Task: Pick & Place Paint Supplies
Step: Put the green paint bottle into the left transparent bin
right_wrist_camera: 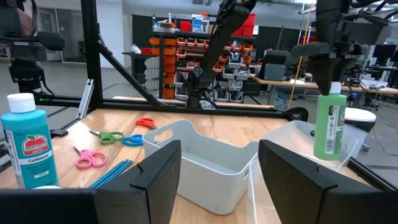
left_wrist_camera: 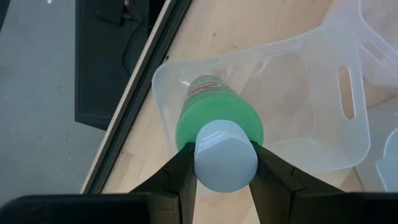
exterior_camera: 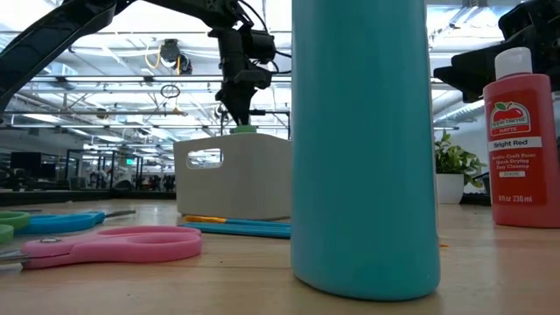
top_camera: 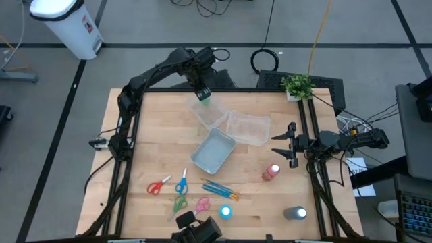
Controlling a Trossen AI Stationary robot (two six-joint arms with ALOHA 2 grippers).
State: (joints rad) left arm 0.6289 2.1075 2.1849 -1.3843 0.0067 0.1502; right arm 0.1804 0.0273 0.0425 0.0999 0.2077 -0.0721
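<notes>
My left gripper (top_camera: 204,91) is shut on a green white-capped bottle (left_wrist_camera: 214,112) over the far-left clear tub (top_camera: 210,113). The bottle's lower part is down between the tub's walls (right_wrist_camera: 329,127). My right gripper (top_camera: 278,146) is open and empty, at the table's right, just beyond the red bottle (top_camera: 271,172). The light blue bottle (top_camera: 226,212) and grey bottle (top_camera: 295,214) stand near the front edge. Red (top_camera: 158,187), blue (top_camera: 181,183), green (top_camera: 178,204) and pink (top_camera: 201,204) scissors and the blue brushes (top_camera: 220,190) lie flat at the front. My left gripper pinches the green bottle's white cap (left_wrist_camera: 225,165) between its two fingers, one on each side. The fingers come from above, pointing down. The bottle hangs upright below them; whether its base touches the tub's floor I cannot tell.
One more clear tub and a light grey tub lie at mid-table beside the first. A small potted plant (top_camera: 297,86) stands at the far right edge. Bare wood shows at the table's left and between the right tub and the red bottle.
</notes>
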